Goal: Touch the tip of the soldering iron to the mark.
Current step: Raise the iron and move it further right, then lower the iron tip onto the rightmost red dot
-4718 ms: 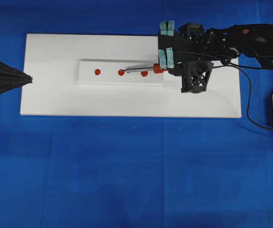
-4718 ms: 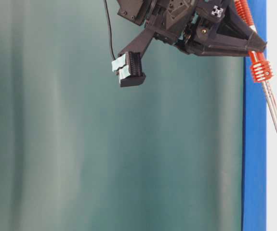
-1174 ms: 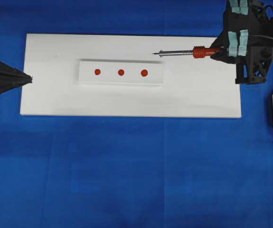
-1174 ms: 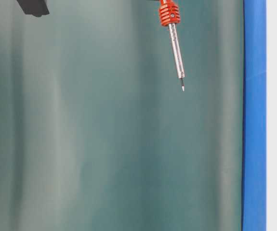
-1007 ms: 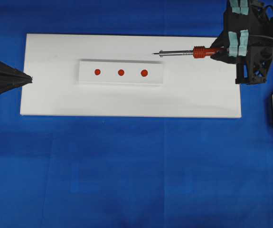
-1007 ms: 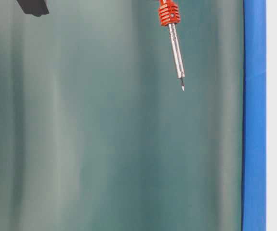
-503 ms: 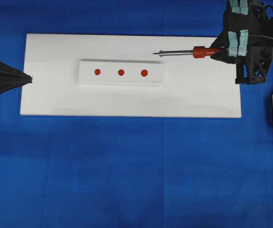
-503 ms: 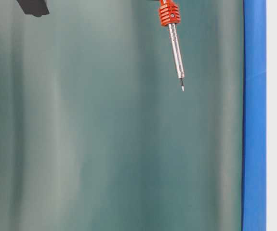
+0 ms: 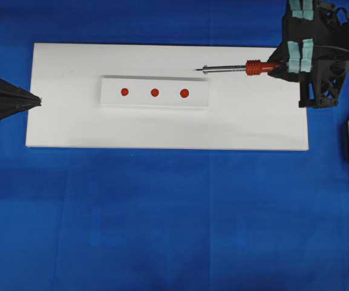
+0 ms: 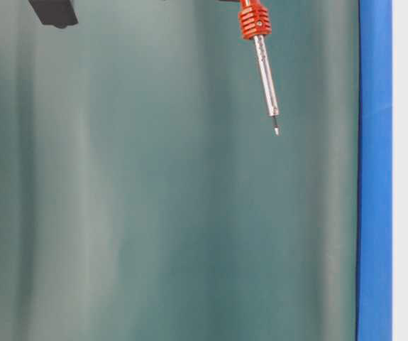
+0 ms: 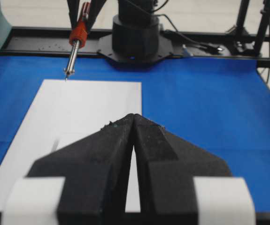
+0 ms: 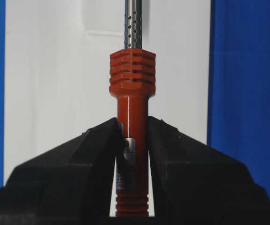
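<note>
My right gripper (image 9: 278, 65) (image 12: 132, 126) is shut on the red-orange handle of the soldering iron (image 9: 254, 66) (image 12: 132, 84) (image 11: 77, 33) (image 10: 254, 19). The iron hangs in the air above the back right of the white board (image 9: 71, 121), pointing left. Its tip (image 9: 196, 70) (image 10: 276, 130) (image 11: 65, 78) is well off the surface, behind and to the right of the three red marks (image 9: 155, 93) on the raised white strip (image 9: 113, 98). The rightmost mark (image 9: 184, 93) lies nearest the tip. My left gripper (image 9: 38, 100) (image 11: 133, 117) rests shut and empty at the board's left edge.
The board lies on a blue cloth (image 9: 174, 218). A black frame rail (image 11: 219, 47) borders the far edge of the table.
The right gripper and iron shifted very slightly; the tip moved a little toward the board. In the older frames the tip rested on the middle mark, then was lifted away to the back right.
</note>
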Controlling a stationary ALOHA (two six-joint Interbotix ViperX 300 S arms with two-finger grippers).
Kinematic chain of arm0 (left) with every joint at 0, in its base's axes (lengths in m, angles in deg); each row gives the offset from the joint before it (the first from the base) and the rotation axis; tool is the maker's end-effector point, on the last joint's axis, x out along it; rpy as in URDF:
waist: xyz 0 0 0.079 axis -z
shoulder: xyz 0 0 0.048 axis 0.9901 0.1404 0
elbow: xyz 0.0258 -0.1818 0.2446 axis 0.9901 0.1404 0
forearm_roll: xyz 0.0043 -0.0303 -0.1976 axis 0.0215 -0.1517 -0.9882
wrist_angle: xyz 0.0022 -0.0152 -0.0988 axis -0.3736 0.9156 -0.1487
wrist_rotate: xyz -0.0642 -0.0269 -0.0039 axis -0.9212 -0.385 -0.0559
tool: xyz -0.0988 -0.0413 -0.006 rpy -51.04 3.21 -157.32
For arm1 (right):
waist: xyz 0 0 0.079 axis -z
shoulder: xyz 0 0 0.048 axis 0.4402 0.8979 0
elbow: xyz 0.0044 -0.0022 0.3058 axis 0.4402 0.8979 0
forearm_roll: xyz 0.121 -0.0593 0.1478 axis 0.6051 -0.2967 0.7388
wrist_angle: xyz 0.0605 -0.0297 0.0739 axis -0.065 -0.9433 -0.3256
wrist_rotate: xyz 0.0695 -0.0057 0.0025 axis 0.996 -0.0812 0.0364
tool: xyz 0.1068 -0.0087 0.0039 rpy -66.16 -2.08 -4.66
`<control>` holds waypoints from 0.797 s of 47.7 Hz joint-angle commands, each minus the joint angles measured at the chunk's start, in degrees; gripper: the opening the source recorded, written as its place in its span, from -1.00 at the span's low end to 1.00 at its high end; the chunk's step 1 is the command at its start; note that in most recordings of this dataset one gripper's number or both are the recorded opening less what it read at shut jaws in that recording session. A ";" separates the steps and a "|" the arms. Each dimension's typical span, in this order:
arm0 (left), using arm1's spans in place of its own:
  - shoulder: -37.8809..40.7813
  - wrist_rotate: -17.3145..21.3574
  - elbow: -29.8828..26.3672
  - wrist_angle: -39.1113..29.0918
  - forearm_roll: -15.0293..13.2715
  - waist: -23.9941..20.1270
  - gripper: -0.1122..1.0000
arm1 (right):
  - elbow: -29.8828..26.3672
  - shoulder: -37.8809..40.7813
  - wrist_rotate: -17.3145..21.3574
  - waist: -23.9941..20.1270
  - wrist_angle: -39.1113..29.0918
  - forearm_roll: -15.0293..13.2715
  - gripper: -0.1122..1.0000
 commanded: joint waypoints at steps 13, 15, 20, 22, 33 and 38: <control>0.26 0.00 -1.05 0.62 0.18 0.00 -0.80 | 1.05 4.22 0.09 0.00 3.96 0.35 -0.69; 0.26 0.00 -1.05 0.62 0.09 0.00 -0.80 | 1.58 5.36 0.09 -0.09 4.92 0.35 -0.69; 0.26 0.00 -1.05 0.62 0.18 0.09 -0.80 | 2.64 7.56 0.18 -0.09 7.03 0.53 -0.69; 0.26 0.00 -1.05 0.62 0.18 0.00 -0.80 | 2.99 8.44 0.18 -0.09 8.00 0.62 -0.69; 0.26 0.09 -1.05 0.62 0.18 0.00 -0.80 | 4.39 13.89 0.26 -0.62 12.83 1.05 -0.69; 0.26 0.18 -1.05 0.62 0.09 0.00 -0.80 | 4.39 15.91 0.18 -0.97 13.97 1.05 -0.69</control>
